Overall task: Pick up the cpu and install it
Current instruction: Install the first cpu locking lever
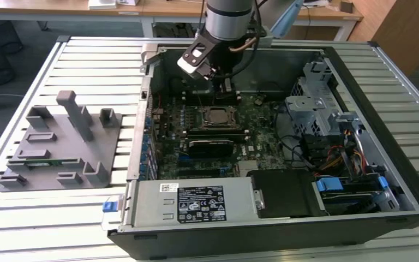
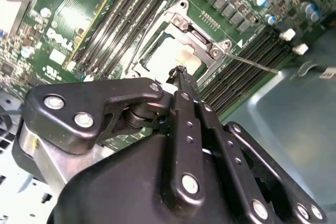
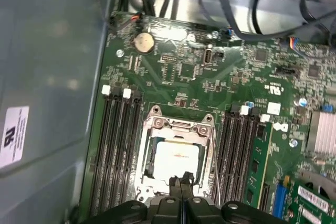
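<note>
The cpu (image 1: 215, 115) lies flat inside the square socket frame (image 1: 217, 124) on the motherboard, its pale metal top facing up. Both wrist views show the cpu (image 3: 176, 158) (image 2: 169, 56) seated in the frame with the metal bracket around it. My gripper (image 1: 224, 86) hangs inside the open computer case, just above the far edge of the socket. Its black fingertips (image 3: 181, 182) (image 2: 181, 73) are pressed together with nothing between them, a little above the chip and apart from it.
The computer case (image 1: 384, 82) lies open on a slatted table. Memory slots (image 3: 113, 145) flank the socket. A drive cage (image 1: 315, 109) and cables stand at the exterior view's right. A grey plastic fixture (image 1: 57, 147) holding a green memory stick (image 1: 49, 162) sits outside the case.
</note>
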Available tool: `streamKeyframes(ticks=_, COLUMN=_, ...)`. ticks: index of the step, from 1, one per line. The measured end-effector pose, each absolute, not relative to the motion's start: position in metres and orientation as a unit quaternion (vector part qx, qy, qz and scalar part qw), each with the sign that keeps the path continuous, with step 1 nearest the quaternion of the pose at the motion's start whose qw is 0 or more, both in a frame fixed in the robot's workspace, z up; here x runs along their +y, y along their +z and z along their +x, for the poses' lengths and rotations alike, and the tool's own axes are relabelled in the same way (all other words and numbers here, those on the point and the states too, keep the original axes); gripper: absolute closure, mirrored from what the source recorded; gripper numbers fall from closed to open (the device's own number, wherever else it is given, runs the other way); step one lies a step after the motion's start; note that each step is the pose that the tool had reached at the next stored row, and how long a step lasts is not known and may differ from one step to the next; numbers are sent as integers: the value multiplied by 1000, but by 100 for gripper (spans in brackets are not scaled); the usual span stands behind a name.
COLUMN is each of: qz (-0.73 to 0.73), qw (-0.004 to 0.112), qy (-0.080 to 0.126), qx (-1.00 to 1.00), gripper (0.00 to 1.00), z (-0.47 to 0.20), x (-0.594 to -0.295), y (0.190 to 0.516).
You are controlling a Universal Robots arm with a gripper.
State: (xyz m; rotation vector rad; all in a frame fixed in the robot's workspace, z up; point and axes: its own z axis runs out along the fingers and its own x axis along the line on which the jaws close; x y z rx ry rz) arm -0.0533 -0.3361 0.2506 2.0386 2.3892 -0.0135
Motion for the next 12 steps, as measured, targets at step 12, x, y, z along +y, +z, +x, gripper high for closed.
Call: streamKeyframes(ticks=12, qz=587, qw=6, qy=-11, qx=810, gripper=89, z=-53, x=-336, y=250)
